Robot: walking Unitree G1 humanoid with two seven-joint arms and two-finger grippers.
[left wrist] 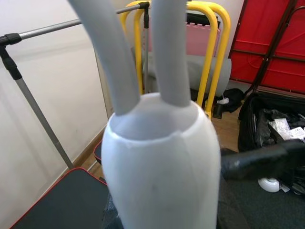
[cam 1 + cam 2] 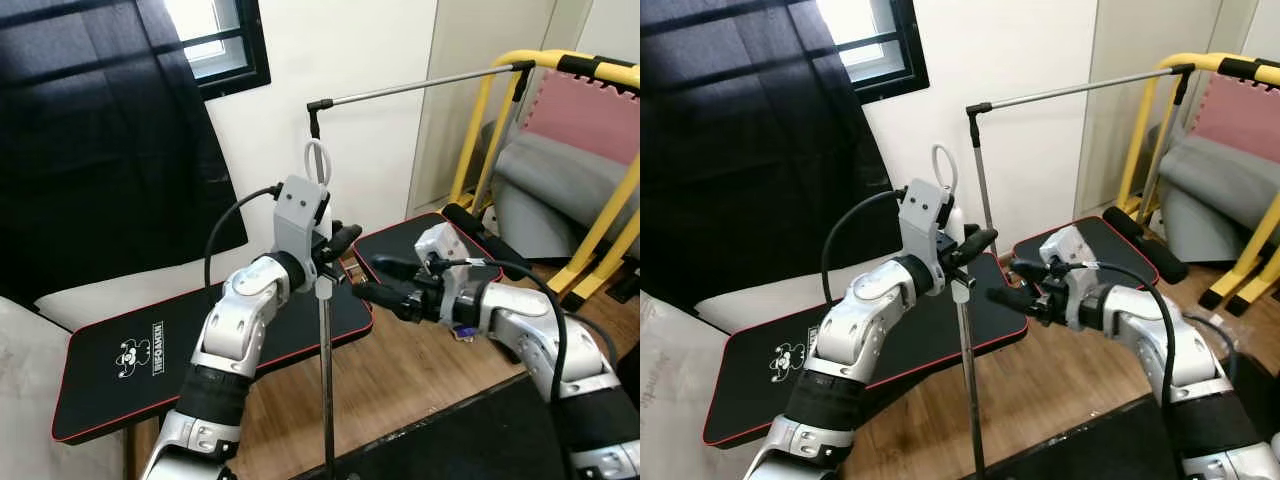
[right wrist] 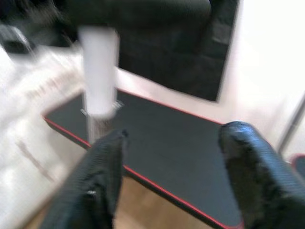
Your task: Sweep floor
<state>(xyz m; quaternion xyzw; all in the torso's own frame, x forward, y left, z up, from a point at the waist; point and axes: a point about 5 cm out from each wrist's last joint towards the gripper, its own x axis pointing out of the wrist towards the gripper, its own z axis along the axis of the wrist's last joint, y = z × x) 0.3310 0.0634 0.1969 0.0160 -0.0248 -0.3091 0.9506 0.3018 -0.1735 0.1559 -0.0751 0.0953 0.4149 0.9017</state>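
We see the broom handle [image 2: 326, 380] standing upright, long axis vertical, its white grip with hanging loop [image 2: 316, 160] uppermost. The left gripper [image 2: 335, 245] is closed around it. The right gripper [image 2: 385, 282], fingers spread and holding nothing, sits just beside it. The right wrist view shows the black mat [image 3: 181, 143] behind the grip.

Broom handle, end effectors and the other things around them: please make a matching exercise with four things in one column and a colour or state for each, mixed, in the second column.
Things:
1. broom handle
2. right end effector
3. mat
4. frame

Colour or state:
A. yellow
B. open, beside the handle, not gripping it
C. black with a red edge
D. upright, gripped by the left end effector

Pairs: 1-D, 2-B, 3-C, 4-A
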